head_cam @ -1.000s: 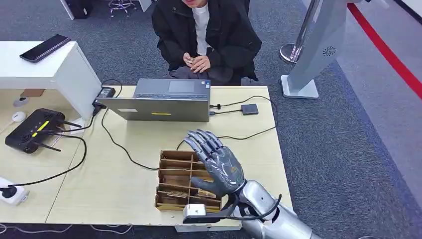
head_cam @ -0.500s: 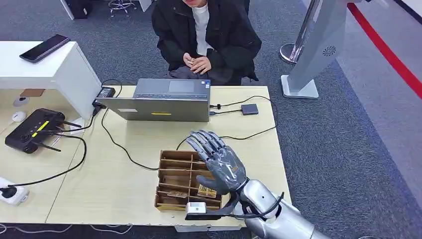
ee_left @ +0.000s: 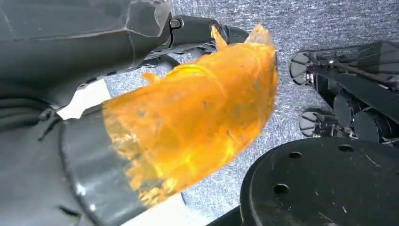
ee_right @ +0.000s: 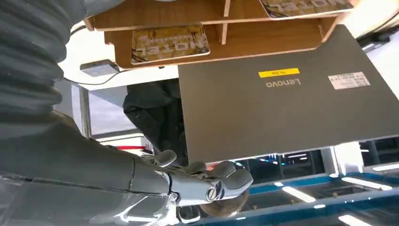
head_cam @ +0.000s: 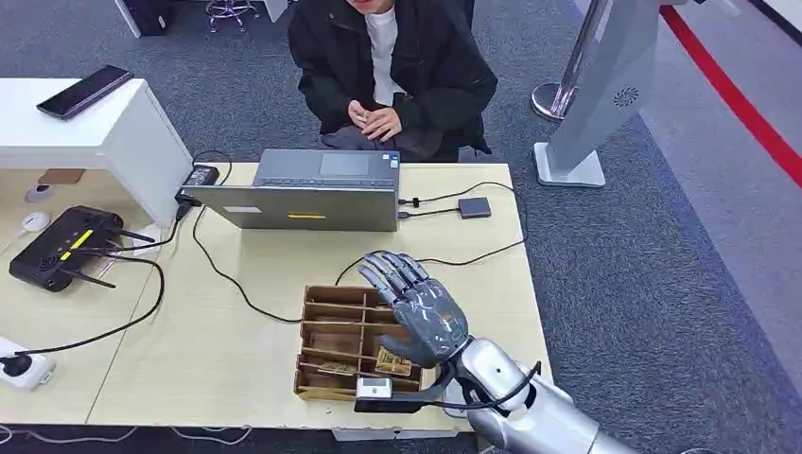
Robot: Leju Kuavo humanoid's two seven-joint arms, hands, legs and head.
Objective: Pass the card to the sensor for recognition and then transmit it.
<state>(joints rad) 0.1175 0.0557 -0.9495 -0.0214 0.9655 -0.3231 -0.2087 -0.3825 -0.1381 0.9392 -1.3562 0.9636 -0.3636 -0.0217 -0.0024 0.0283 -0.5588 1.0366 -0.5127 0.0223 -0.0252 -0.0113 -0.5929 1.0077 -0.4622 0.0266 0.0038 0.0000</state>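
Note:
My right hand (head_cam: 421,307) hovers over the right side of a wooden divided box (head_cam: 322,326) near the table's front edge, fingers spread and holding nothing. A patterned card (head_cam: 392,362) lies in a near compartment just under the palm, and another card (head_cam: 326,367) lies to its left. In the right wrist view the fingers (ee_right: 207,181) are extended, with a card (ee_right: 170,43) flat in the box (ee_right: 263,40). The small dark sensor (head_cam: 474,207) sits at the far right of the table, cabled to the laptop. My left hand (ee_left: 94,42) is largely covered by an orange translucent piece (ee_left: 197,117).
A grey laptop (head_cam: 312,192) stands behind the box, its lid towards me. A person in black (head_cam: 392,66) sits beyond it. Cables cross the table; a router (head_cam: 61,248) and a white stand (head_cam: 104,142) with a phone (head_cam: 85,91) are at the left.
My right hand has drifted a little to the right and back towards me over the box, slightly lower. Nothing has been picked up.

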